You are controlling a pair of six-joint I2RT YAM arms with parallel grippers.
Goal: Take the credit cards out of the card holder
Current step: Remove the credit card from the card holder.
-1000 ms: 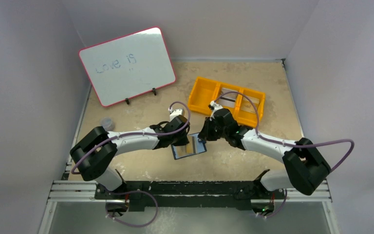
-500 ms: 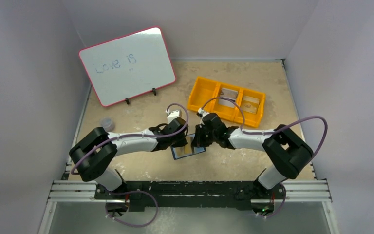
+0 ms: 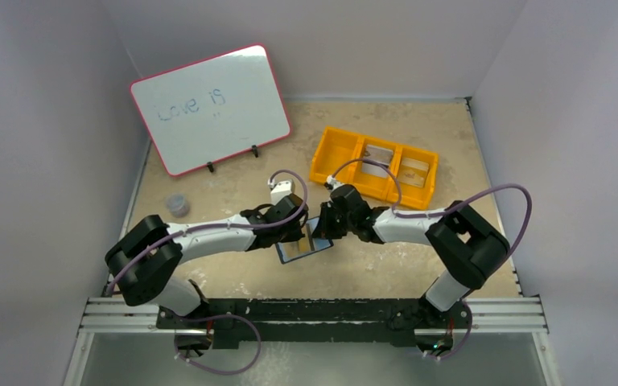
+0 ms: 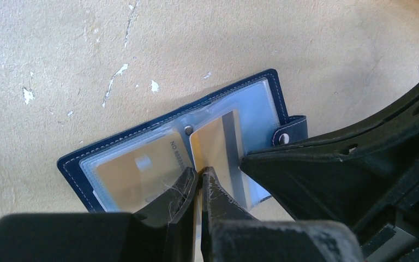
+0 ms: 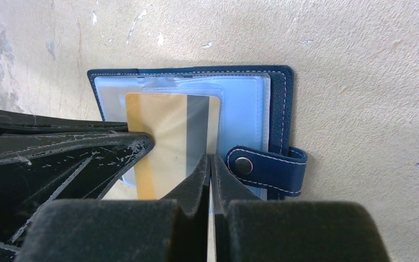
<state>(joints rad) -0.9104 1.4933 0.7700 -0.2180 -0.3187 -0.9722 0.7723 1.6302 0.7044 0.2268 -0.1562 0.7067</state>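
Already close by a second ago: right black two-finger gripper [image 5: 211, 159], now down at the small navy-blue folding card holder [image 3: 296, 249]; holder itself nudged slightly leftward. Lying open on the beige scuffed table [image 3: 370, 269] between the two grippers, snap tab toward the right one.

Right jaws clenched tight, tips at the near edge of the tan flat credit card with a dark stripe [image 5: 169, 136], just beside the tab. Cannot tell whether pinching that edge, the clear pocket film, or nothing. Left black two-finger gripper [image 4: 201, 174] likewise clamped shut, tips pinching the other edge of the striped card, drawing it out of its pocket. Second tan credit card [image 4: 136, 169] visible inside the other pocket, not yet out.

Risks, by judgement:
- Pulling with film caught instead of card, and so dragging the whole holder along.
- Slipping off the thin edge with so shallow a bite.
- Too weak a pin from the right, letting the holder lift or fold shut.
- Drawing at an angle to the pocket mouth, bending or jamming the card.
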